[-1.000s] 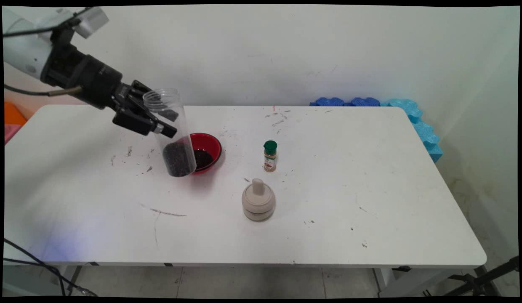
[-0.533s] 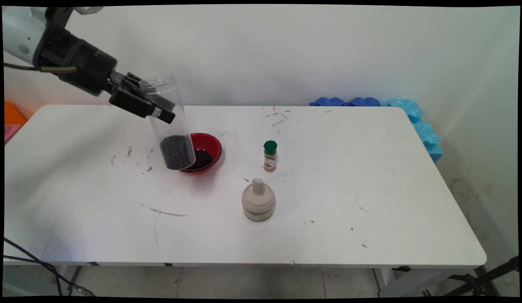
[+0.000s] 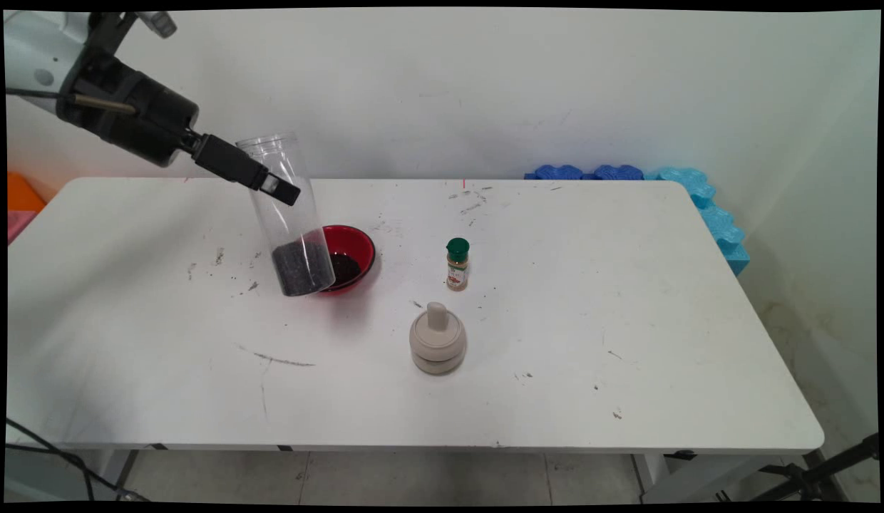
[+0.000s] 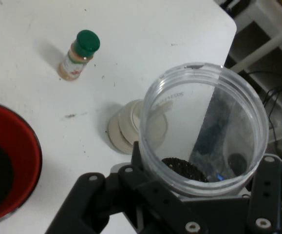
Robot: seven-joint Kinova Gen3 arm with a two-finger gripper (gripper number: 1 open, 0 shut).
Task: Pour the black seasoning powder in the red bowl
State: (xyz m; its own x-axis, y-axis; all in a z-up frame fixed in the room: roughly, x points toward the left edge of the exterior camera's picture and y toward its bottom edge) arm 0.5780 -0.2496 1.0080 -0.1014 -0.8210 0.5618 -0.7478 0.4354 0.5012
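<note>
The jar (image 3: 289, 221) hangs in the gripper (image 3: 274, 187) just left of the bowl (image 3: 351, 251), with the spice bottle (image 3: 457, 264) further right and the lidded pot (image 3: 437, 340) nearer the table (image 3: 627, 320) front edge.

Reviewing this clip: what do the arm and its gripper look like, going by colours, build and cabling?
The arm is white and rounded, ending in a black cylindrical wrist section. The gripper is black, with two fingers on a bolted linkage that shows silver screws in the hand view. A thin black cable runs along the arm.
</note>
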